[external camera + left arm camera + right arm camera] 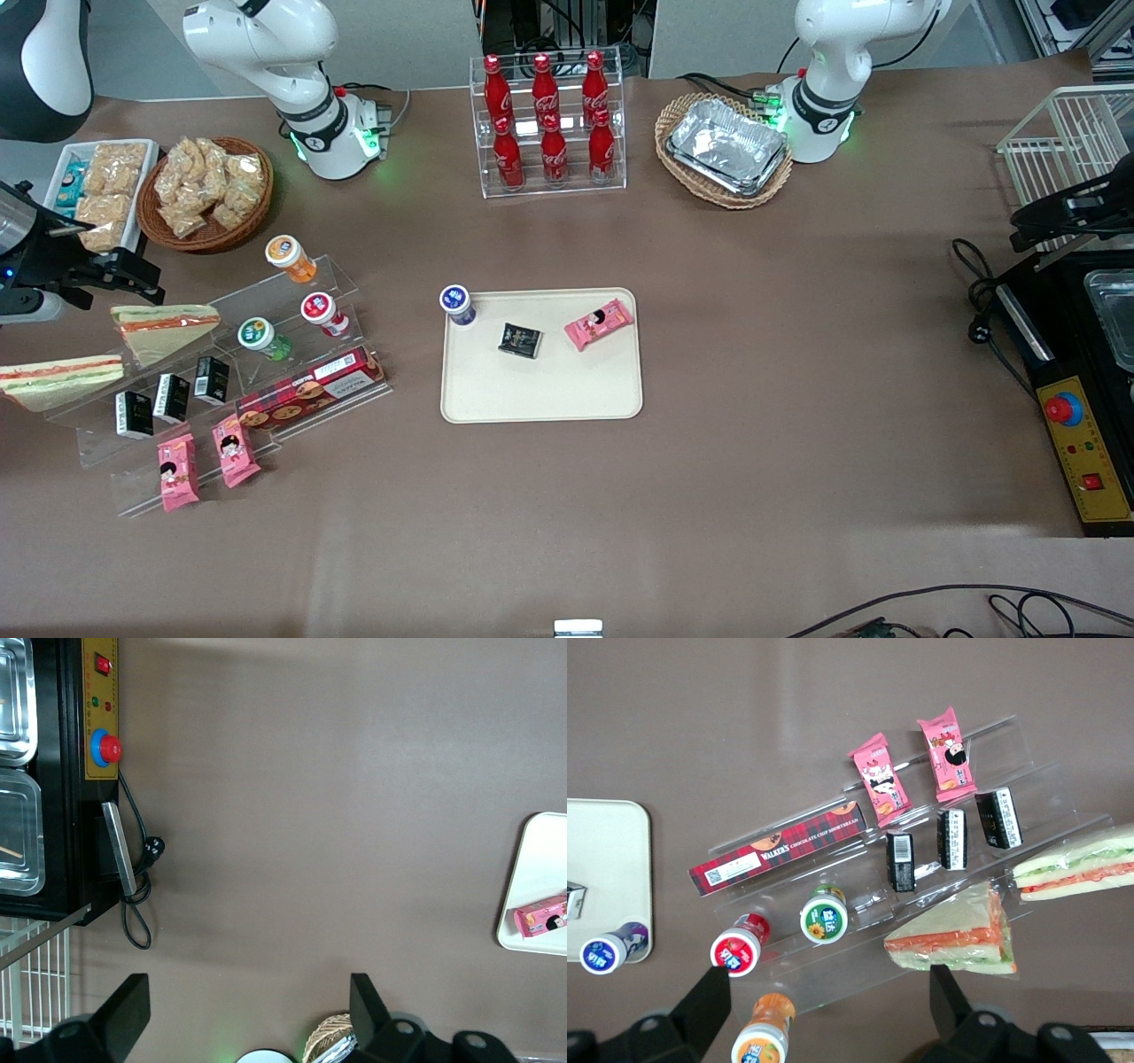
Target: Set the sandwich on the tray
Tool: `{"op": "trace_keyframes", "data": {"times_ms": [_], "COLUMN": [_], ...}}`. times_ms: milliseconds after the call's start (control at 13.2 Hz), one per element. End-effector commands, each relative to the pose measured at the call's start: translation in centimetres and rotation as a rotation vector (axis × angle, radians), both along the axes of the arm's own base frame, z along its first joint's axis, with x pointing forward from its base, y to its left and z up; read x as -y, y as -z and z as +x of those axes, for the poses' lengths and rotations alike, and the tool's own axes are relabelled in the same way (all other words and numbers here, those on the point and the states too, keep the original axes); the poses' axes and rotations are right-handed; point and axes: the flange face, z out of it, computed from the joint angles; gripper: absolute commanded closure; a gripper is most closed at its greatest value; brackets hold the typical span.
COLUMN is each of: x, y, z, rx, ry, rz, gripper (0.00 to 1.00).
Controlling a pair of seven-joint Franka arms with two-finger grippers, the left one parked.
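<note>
The sandwich (pixel 55 379) (pixel 1079 871), a wrapped wedge with thin red and green lines, lies on the clear stepped stand (pixel 221 390) at the working arm's end of the table. Beside it is a similar wedge (pixel 165 325) (pixel 954 939) with a broad orange-red band. My right gripper (pixel 140 276) (pixel 828 999) hangs open and holds nothing, above the stand's top step, farther from the front camera than both wedges. The cream tray (pixel 540 394) (pixel 602 850) (pixel 536 890) lies mid-table with a blue-capped bottle (pixel 455 304), a black packet (pixel 519 340) and a pink packet (pixel 600 323) on it.
The stand also holds an orange bottle (pixel 763 1042), a red-capped bottle (pixel 737 949) and a green-capped one (pixel 824 917), black packets (pixel 954 840), pink packets (pixel 880 780) and a tartan biscuit box (pixel 780 850). A cola rack (pixel 549 124), snack baskets (pixel 208 190) and a white bin (pixel 97 190) stand farther back.
</note>
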Motion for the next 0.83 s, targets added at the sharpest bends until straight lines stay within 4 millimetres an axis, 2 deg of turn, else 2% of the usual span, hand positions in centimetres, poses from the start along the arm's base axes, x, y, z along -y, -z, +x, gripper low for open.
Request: {"op": "trace_keyframes", "data": {"times_ms": [0,228,455,759], "x": [0.3,1.1,4.0,9.7], "y": [-0.1,-0.5,-0.6,-0.2], "z": [0.8,1.9,2.0,1.4], "rx": [0.005,0.016,0.023,0.038], "ry": [0.019,0.027,0.094,0.328], "rz": [0.005,-0.008,-0.010,-0.007], "gripper": [0.00,0.00,0.00,0.00]}}
